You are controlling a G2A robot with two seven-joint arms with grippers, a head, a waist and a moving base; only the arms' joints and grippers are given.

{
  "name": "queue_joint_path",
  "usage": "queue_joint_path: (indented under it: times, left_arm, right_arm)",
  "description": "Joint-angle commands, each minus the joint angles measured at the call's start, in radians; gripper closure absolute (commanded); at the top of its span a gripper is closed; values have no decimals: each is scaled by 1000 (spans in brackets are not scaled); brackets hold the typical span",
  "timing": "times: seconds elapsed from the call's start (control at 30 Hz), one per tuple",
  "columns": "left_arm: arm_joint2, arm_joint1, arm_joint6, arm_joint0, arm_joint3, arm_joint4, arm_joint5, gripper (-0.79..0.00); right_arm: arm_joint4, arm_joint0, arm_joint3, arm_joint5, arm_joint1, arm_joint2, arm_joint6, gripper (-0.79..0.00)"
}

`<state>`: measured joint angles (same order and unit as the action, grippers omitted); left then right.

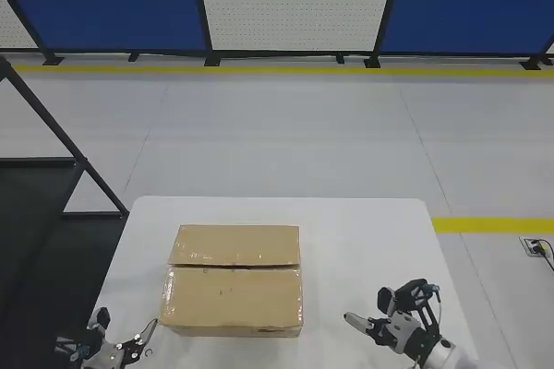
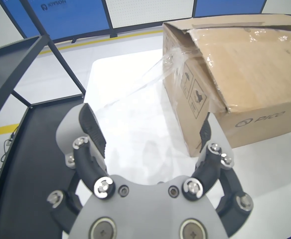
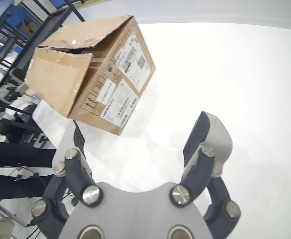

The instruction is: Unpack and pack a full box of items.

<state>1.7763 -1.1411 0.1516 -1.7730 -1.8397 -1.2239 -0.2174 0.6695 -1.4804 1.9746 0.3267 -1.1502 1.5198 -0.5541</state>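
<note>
A brown cardboard box (image 1: 235,281) lies in the middle of the white table (image 1: 379,244), its two top flaps folded down and meeting along a seam. In the right wrist view the box (image 3: 61,80) has its flaps slightly ajar and white labels on one end. In the left wrist view a loose strip of clear tape (image 2: 145,75) trails from a corner of the box (image 2: 247,70). My left gripper (image 2: 148,128) stands open near the box's front left corner, low over the table (image 1: 127,332). My right gripper (image 3: 138,135) is open and empty off the box's front right corner (image 1: 380,310).
A black metal rack (image 1: 28,212) stands against the table's left side, its shelf (image 2: 13,150) beside my left gripper. Blue and white partition panels (image 1: 295,23) close off the back. A power strip (image 1: 534,245) lies on the floor at right.
</note>
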Motion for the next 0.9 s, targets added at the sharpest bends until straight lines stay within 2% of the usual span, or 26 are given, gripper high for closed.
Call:
queue_joint_path:
  times: [0.0,0.13,0.27,0.33,0.43,0.67,0.77,0.87]
  left_arm:
    - [-5,0,-31,21,-10,19,-12,-785]
    - [13,2,-70,43,-32,85,-75,-785]
    - [51,6,-133,68,-48,196,-138,-785]
    - [73,8,-175,75,-60,275,-164,-785]
    - [114,12,-240,78,-76,360,-201,-785]
    - [114,12,-240,78,-76,360,-201,-785]
    - [112,12,-235,76,-76,354,-200,-785]
    - [105,10,-227,67,-68,360,-205,-785]
  right_arm:
    - [-133,53,-28,8,-3,-27,-23,-785]
    - [-444,172,-108,24,-8,-76,-138,-785]
    - [-671,299,-202,-4,-13,-115,-251,-785]
    - [-736,351,-243,-23,-15,-137,-290,-785]
    - [-730,380,-264,-41,-15,-145,-311,-785]
    - [-729,377,-261,-37,-15,-147,-309,-785]
    - [-707,352,-249,-22,-15,-169,-293,-785]
    - [-712,376,-277,-29,-18,-202,-292,-785]
